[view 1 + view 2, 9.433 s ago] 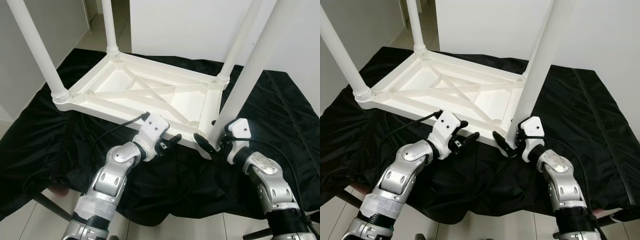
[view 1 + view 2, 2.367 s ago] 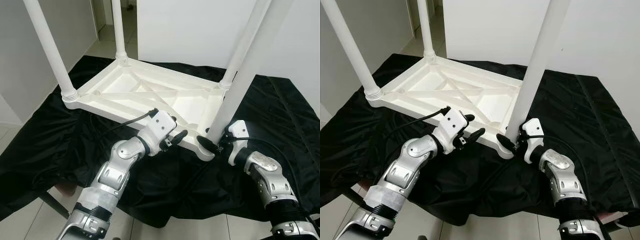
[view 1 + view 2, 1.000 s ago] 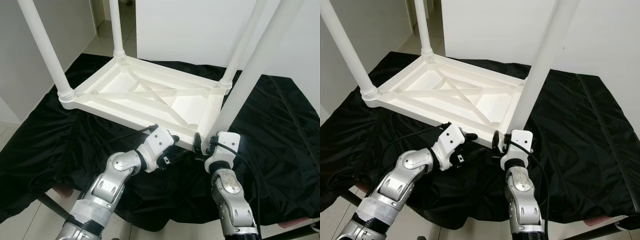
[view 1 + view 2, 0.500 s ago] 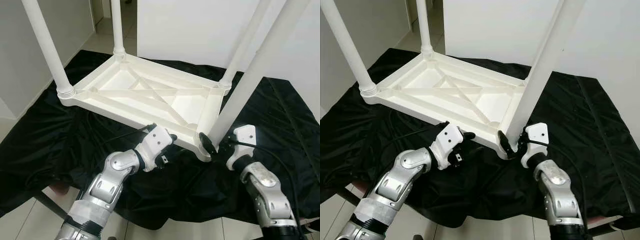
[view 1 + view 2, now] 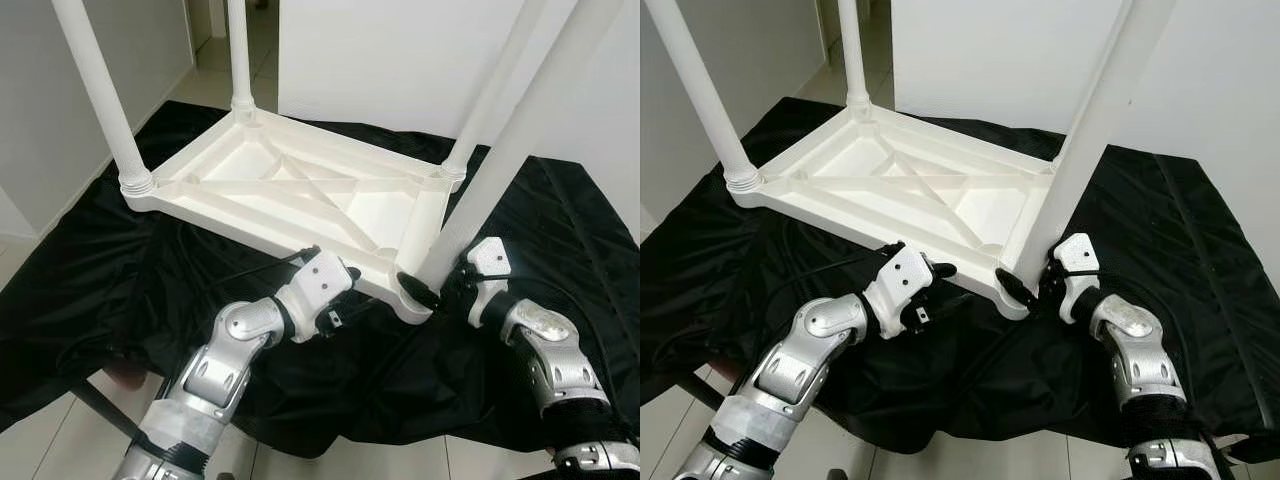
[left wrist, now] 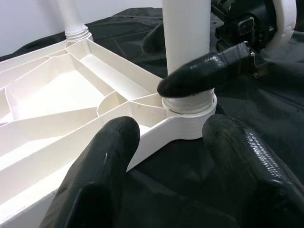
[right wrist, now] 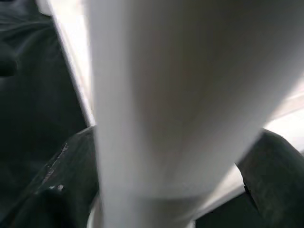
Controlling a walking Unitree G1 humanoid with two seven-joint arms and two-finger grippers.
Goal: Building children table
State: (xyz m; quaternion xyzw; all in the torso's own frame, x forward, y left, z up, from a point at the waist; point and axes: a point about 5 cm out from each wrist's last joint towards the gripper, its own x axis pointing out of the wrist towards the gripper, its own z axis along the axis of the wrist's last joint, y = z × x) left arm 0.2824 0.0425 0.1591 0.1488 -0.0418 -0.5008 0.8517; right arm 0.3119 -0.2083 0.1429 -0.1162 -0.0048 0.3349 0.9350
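Your right hand (image 5: 428, 290) is clamped around the base of the nearest table leg (image 5: 505, 158), one black finger (image 5: 417, 290) showing on the side toward the left hand, right at the threaded collar where the leg meets the corner socket. In the right wrist view the white leg (image 7: 180, 104) stands between the two dark fingers (image 7: 57, 185), pressed close on both sides. From that grip the leg rises steeply, leaning slightly away from the tabletop.

Your left hand (image 5: 345, 300) sits just beside the right one, against the near long edge of the upturned white table top (image 5: 290, 190). Its fingers (image 6: 102, 175) are spread apart and hold nothing; in the left wrist view the edge of the tabletop and the corner socket lie between and just beyond them, with the right hand's finger (image 6: 204, 71) crossing the leg's collar further on.

Beyond both hands, the tabletop lies upside down with its ribbed underside facing up. Three more legs stand upright at the other corners: one (image 5: 100, 95) far out past the left hand, one (image 5: 238, 50) at the far corner behind it, and one (image 5: 490, 90) straight beyond the right hand. Everything rests on a black cloth (image 5: 120, 270) spread over the bench, with pale floor tiles (image 5: 40, 440) near your left arm.
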